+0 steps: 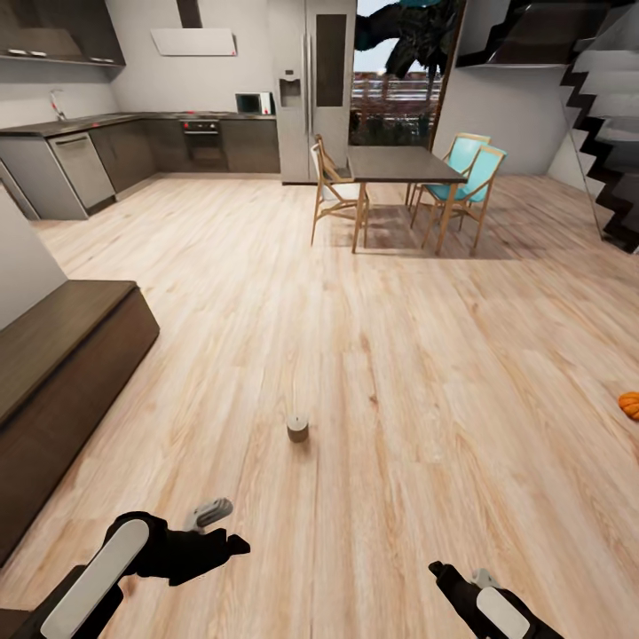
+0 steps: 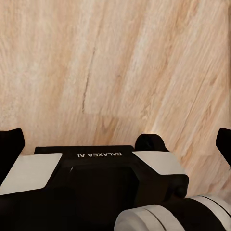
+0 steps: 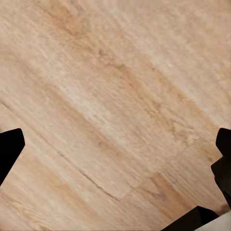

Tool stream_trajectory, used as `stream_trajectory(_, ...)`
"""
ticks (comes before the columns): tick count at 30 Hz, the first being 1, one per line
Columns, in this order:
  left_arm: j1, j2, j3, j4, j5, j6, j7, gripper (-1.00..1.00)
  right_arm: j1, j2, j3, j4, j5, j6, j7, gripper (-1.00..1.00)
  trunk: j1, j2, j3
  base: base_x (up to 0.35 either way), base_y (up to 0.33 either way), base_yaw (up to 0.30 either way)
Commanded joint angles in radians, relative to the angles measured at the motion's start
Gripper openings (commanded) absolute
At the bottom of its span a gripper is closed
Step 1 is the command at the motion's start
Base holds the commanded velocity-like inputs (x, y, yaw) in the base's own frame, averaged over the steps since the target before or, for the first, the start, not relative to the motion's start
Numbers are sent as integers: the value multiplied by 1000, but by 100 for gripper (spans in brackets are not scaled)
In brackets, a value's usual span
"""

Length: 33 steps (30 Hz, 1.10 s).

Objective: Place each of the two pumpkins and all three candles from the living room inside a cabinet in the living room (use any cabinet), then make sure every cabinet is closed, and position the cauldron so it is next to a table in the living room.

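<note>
One candle point(image 1: 297, 429), a short beige-grey stub, stands upright on the wood floor ahead of me, between my two arms. An orange pumpkin point(image 1: 630, 405) lies on the floor at the right edge, partly cut off. The cabinet point(image 1: 62, 355), long, low and dark brown, runs along the left with its fronts shut. My left gripper point(image 1: 232, 543) point(image 2: 117, 142) hovers low over bare floor, short of the candle, fingers spread wide and holding nothing. On the other side my right gripper point(image 1: 441, 571) point(image 3: 117, 144) is open too, over bare planks. The cauldron is out of view.
A dark dining table point(image 1: 399, 164) with wooden chairs point(image 1: 333, 191) and teal chairs point(image 1: 466, 182) stands far ahead. The kitchen counter point(image 1: 80, 151) and fridge point(image 1: 306, 89) line the back wall. Stairs point(image 1: 608, 133) rise at the right. Open wood floor lies between.
</note>
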Motion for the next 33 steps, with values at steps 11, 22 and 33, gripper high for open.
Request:
stream_trajectory(11,-1,1,-2,-1,10,0,10,100,0,-1,6,-3,-8,2,-8,100,1,0,-1,319,64,-1)
stream_trajectory(22,-1,1,-2,-1,10,0,10,100,0,-1,6,-2,-9,1,-8,100,1,0,-1,319,55,0)
stream_trajectory(33,-1,-1,-2,-1,10,0,10,100,0,-1,6,-2,-9,1,-7,100,1,0,-1,314,2,0)
